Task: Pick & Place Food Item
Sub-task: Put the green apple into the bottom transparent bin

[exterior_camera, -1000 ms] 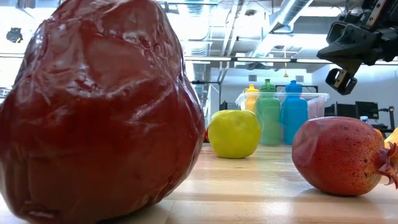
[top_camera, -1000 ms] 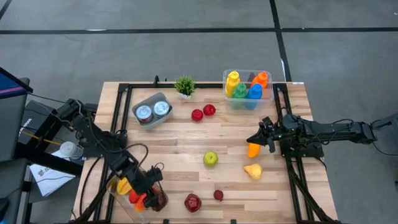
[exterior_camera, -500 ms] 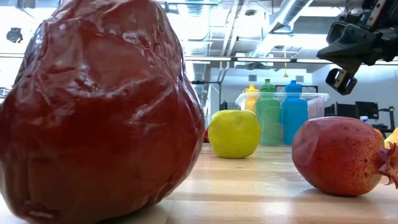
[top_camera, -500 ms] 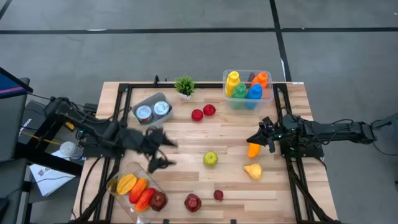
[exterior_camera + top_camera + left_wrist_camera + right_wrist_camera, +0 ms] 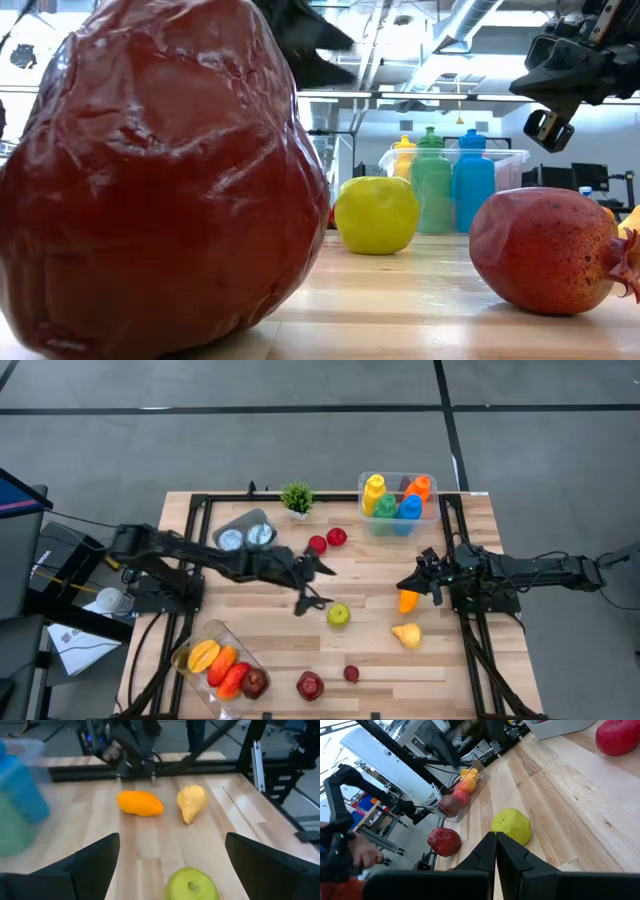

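One green apple | just beside left gripper | fingers spread, empty

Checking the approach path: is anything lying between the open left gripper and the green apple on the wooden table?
Nothing: the high view shows only bare wood between the left gripper and the green apple.

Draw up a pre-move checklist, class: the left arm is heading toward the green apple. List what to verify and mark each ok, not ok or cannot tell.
1. Left gripper open: ok, fingers spread wide.
2. Green apple free of neighbours: ok, bare wood around it.
3. Gripper lined up over apple: not ok, apple sits low in the left wrist view, gripper beside it.
4. Right gripper out of the way: ok, shut, parked by the orange fruit.
5. Clear tray has room: cannot tell.
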### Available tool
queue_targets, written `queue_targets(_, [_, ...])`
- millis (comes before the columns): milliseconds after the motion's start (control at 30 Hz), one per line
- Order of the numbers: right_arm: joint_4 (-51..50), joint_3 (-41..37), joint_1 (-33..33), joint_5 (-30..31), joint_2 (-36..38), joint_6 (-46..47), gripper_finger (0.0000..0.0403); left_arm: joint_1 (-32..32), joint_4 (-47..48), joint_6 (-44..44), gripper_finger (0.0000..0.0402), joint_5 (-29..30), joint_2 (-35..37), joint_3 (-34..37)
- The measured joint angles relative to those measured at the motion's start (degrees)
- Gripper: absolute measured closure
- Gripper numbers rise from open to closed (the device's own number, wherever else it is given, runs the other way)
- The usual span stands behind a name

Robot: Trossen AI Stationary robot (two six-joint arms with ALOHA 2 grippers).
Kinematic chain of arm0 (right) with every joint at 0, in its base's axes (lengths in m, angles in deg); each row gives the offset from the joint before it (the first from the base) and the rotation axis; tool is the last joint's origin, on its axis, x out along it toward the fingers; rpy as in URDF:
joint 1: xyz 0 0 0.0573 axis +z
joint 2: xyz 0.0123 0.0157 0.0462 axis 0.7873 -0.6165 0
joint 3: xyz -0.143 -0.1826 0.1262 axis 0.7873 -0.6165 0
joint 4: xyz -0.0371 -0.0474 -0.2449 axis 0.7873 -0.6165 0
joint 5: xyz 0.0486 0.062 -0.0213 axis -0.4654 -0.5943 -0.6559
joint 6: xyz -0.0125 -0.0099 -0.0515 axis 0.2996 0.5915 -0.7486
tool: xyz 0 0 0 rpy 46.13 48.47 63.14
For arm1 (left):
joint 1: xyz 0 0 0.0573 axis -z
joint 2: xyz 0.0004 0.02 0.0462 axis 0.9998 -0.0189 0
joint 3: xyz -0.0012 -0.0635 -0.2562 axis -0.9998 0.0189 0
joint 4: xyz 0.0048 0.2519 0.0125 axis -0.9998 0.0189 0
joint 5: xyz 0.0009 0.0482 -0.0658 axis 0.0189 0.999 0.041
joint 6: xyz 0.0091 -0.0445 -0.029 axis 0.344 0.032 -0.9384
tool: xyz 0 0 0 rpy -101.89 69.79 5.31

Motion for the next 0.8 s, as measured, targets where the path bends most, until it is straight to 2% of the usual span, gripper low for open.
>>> queue_targets(167, [0.0,0.0,0.0,0.0,0.0,0.0,0.0397,2.0,-9.9,-0.3,0.0045,-0.3,-10.4,0.0])
queue_targets(433, [0.0,0.0,0.0,0.0,0.0,0.0,0.0397,5.4,-23.7,-0.6,0.0045,0.0,-21.7,-0.1])
queue_targets(600, [0.0,0.0,0.0,0.0,0.0,0.0,0.0397,6.4,-25.6,-2.9,0.0045,1.1,-26.7,-0.8])
queue_targets(800, [0.0,0.0,0.0,0.0,0.0,0.0,0.0397,6.6,-24.7,-4.1,0.0045,10.1,-28.6,-0.7])
